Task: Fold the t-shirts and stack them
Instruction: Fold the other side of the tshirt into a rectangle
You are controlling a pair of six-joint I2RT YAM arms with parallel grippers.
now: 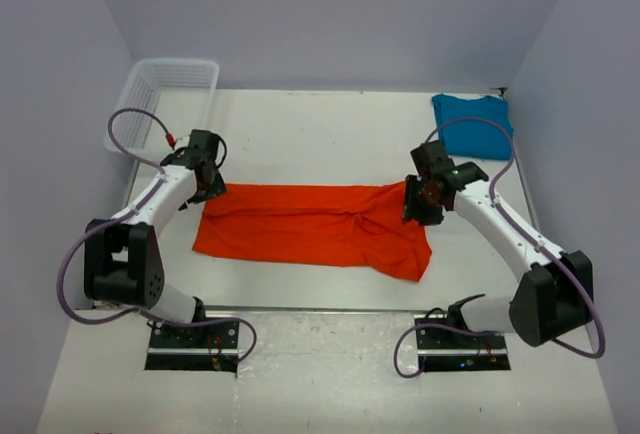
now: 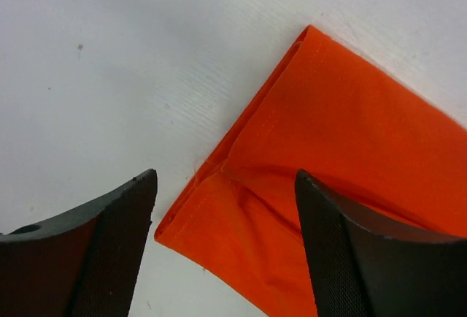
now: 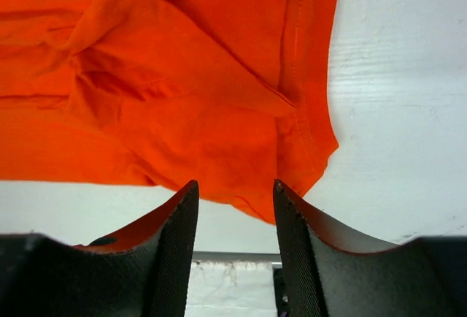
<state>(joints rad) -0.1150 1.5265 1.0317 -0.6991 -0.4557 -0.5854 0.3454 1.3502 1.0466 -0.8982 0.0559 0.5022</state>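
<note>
Heads up, your orange t-shirt (image 1: 315, 226) runs left-right across the counter (image 1: 300, 134). Left claw (image 2: 225, 185) gapes wide over its left end, right claw (image 3: 235, 189) sits narrower at the right end. Both are empty.

I see even, diffuse overhead light; the white table (image 1: 320, 124) reads bright. Shadows are soft and faint along the orange-red t-shirt (image 1: 300, 224). Wrist views are sharp on the cloth weave; the right gripper fingers (image 3: 168, 258) are dark and underlit.
</note>
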